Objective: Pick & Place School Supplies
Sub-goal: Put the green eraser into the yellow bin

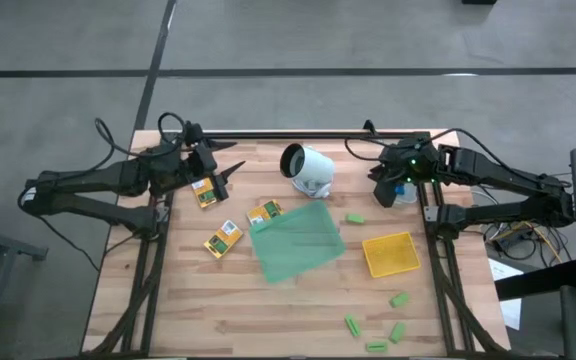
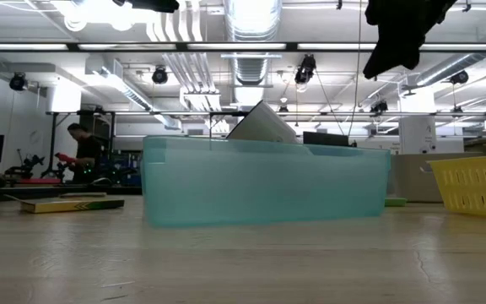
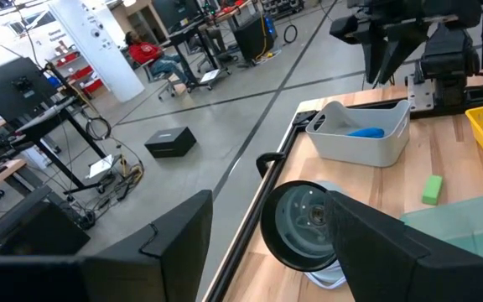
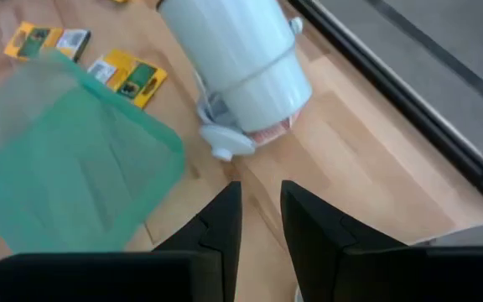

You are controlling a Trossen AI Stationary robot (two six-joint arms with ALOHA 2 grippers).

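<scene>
Above the counter's (image 1: 268,310) far right corner, my right pincer (image 4: 261,220) hangs empty, fingers slightly apart.
My left pincer (image 1: 230,176) hovers wide apart beside a yellow-and-green packet (image 1: 205,192).

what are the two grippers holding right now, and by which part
Nothing. The left gripper stands open and empty at the table's back left; the right gripper hangs over the white bin at the back right, fingers slightly parted with nothing between them.
</scene>
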